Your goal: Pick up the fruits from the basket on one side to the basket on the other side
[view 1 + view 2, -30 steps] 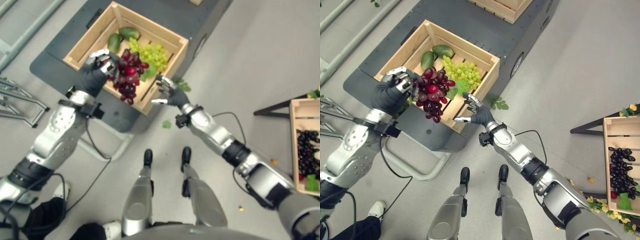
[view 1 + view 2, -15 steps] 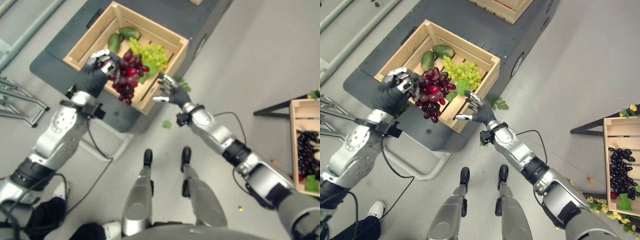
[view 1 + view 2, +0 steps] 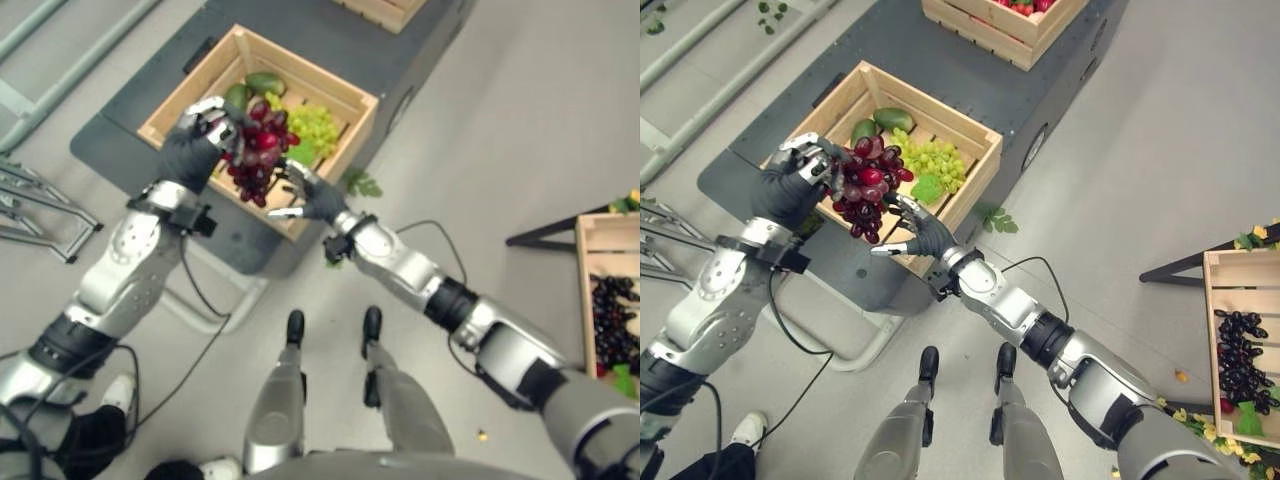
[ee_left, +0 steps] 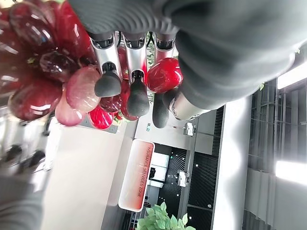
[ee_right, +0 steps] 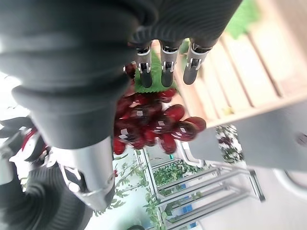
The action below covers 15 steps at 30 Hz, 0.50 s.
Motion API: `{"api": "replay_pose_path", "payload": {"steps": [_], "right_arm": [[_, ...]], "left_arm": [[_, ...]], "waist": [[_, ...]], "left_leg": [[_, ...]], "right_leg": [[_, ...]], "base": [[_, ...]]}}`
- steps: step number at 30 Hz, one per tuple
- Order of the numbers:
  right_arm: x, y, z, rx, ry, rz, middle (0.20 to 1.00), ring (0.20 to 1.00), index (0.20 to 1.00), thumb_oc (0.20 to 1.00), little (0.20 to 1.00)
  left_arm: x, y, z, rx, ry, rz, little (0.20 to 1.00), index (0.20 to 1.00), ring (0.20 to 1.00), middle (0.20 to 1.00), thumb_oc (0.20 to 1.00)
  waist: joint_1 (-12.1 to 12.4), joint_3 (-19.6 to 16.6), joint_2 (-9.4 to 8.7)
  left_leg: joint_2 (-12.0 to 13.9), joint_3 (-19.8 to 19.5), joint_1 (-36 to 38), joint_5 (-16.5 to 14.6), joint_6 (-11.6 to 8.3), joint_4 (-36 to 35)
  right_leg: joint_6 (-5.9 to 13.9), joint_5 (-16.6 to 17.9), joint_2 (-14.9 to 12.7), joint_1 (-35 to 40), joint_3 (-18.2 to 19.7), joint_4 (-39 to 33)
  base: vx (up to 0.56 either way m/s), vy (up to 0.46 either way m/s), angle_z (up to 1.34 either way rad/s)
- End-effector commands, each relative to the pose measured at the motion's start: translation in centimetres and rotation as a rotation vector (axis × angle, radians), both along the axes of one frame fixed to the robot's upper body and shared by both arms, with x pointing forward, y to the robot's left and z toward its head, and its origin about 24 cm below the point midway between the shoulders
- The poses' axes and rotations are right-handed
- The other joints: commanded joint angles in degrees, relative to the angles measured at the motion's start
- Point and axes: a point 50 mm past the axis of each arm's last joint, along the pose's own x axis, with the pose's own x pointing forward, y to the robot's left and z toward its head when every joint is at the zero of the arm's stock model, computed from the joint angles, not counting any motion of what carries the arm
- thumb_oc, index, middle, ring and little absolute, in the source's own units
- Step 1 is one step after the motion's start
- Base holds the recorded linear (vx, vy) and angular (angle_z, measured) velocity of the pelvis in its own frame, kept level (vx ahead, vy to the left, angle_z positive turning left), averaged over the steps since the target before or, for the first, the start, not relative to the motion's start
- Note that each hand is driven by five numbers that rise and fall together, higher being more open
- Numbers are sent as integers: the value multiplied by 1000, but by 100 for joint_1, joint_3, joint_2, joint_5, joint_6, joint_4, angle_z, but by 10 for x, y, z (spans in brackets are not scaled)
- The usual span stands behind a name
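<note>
**A:** Where is the fruit?

**B:** The bunch of red grapes hangs in the air over the near edge of the source crate, held by the left hand. Its fingers are curled into the top of the bunch, so the grapes dangle below the grip.

**A:** And the other hand?

**B:** The right hand sits just beside and under the bunch, fingers spread and relaxed, holding nothing. It looks placed to take or support the grapes, which would make sense as a handover, since the target crate lies far off on the robot's right.

**A:** What is left in the first crate?

**B:** A bunch of green grapes with a leaf, and two green mangoes at the far end. The target crate already holds dark grapes.

**A:** What do the crates rest on?

**B:** The source crate sits on a dark grey cart, alongside another wooden crate with red fruit further back. The floor is smooth pale grey, with a few loose green leaves by the cart. The target crate stands on a dark-legged stand, well apart from the cart.
</note>
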Motion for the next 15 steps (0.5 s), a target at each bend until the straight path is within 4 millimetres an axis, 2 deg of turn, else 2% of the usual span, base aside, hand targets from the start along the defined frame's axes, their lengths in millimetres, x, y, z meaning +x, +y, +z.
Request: {"api": "replay_pose_path", "payload": {"steps": [1, 5, 9, 10, 11, 12, 15], "right_arm": [[-20, 34, 33, 56, -185, 89, 1000, 1000, 1000, 1000, 1000], [-20, 33, 42, 27, -280, 46, 1000, 1000, 1000, 1000, 1000], [-23, 38, 32, 78, -196, 75, 1000, 1000, 1000, 1000, 1000], [-24, 42, 24, 103, -123, 96, 1000, 1000, 1000, 1000, 1000], [-24, 42, 24, 104, -122, 96, 1000, 1000, 1000, 1000, 1000], [-27, 47, 11, 180, 16, 142, 1000, 1000, 1000, 1000, 1000], [-30, 54, -9, 261, 212, 192, 1000, 1000, 1000, 1000, 1000]], "left_arm": [[-8, -5, 9, -43, -121, -5, 200, 200, 200, 200, 200], [-8, -4, 0, -83, -97, 11, 200, 200, 200, 200, 200], [-9, -6, -4, -103, -84, -1, 200, 200, 200, 200, 200], [-9, -8, -4, -104, -83, -11, 200, 200, 200, 200, 200], [-9, -8, -4, -104, -83, -11, 200, 200, 200, 200, 200], [-9, -11, -5, -101, -77, -25, 200, 200, 200, 200, 200], [-9, -13, -6, -90, -65, -44, 200, 200, 200, 200, 200]], "waist": [[-9, -459, -210], [-6, -460, -192], [-8, -451, -186], [-8, -450, -186], [-9, -451, -187], [-7, -445, -190], [1, -433, -191]], "left_leg": [[-374, 42, -179, 128, 484, -206], [-370, 41, -178, 115, 498, -209], [-373, 33, -188, 116, 500, -203], [-376, 29, -191, 120, 498, -208], [-376, 28, -192, 120, 498, -208], [-376, 34, -192, 125, 493, -210], [-380, 33, -186, 135, 480, -217]], "right_leg": [[476, -248, -22, -223, 263, 262], [478, -250, -27, -230, 266, 257], [475, -256, -26, -249, 271, 272], [476, -249, -25, -254, 276, 268], [476, -249, -25, -254, 276, 267], [477, -247, -21, -253, 281, 262], [476, -239, -19, -252, 271, 262]], "base": [[0, 0, 0], [0, 0, 0], [0, 0, 0], [0, 0, 0], [0, 0, 0], [0, 0, 0], [0, 0, 0]]}}
